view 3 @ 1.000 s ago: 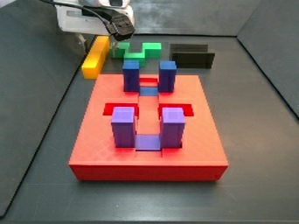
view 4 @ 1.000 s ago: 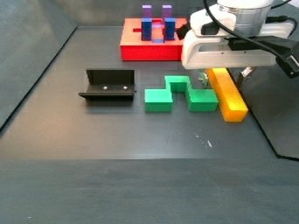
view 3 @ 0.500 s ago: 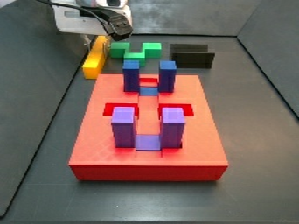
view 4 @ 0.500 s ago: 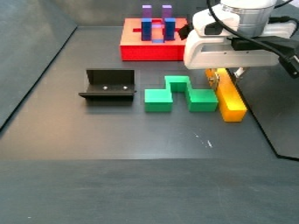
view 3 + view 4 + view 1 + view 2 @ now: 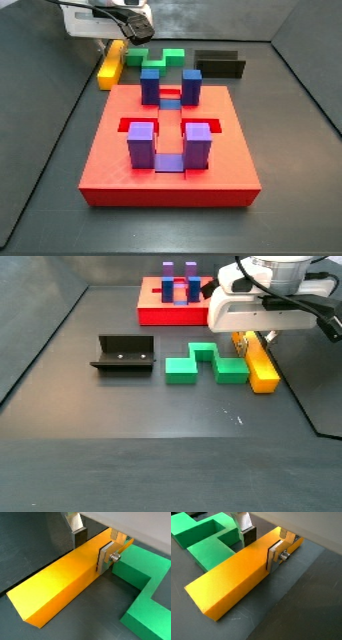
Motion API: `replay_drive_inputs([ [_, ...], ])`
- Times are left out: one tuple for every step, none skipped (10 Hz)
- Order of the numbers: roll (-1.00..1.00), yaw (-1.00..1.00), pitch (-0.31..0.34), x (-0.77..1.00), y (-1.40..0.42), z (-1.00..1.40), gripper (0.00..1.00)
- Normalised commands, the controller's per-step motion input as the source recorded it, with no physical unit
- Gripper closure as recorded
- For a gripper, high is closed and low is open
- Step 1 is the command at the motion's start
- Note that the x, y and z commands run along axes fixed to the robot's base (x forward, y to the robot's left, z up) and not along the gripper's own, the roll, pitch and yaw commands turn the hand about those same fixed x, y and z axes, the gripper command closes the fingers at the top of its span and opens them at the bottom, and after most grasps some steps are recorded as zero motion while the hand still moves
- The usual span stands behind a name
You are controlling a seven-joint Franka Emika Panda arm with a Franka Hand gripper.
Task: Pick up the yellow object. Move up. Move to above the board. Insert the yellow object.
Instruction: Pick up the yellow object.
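1. The gripper (image 5: 91, 543) is down over the yellow object (image 5: 63, 582), its fingers (image 5: 105, 556) flanking the bar's sides, seemingly clamped on it.
2. The bar lies on the floor beside the green block (image 5: 203, 362).
3. The board (image 5: 170, 150) sits well apart.

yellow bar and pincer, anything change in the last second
The pincer closed and the bar shifted slightly. The pincer stays low at the far end of the yellow bar, one finger against each long side; the bar still lies on the floor beside the green block. The board and black block are unmoved.
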Motion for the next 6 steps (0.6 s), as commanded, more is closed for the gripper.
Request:
replay_drive_inputs([
  [0.0,0.0,0.0,0.0,0.0,0.0,1.0],
  [0.0,0.0,0.0,0.0,0.0,0.0,1.0],
  [0.0,0.0,0.0,0.0,0.0,0.0,1.0],
  [0.0,0.0,0.0,0.0,0.0,0.0,1.0],
  [0.0,0.0,0.0,0.0,0.0,0.0,1.0],
  [0.0,0.0,0.0,0.0,0.0,0.0,1.0],
])
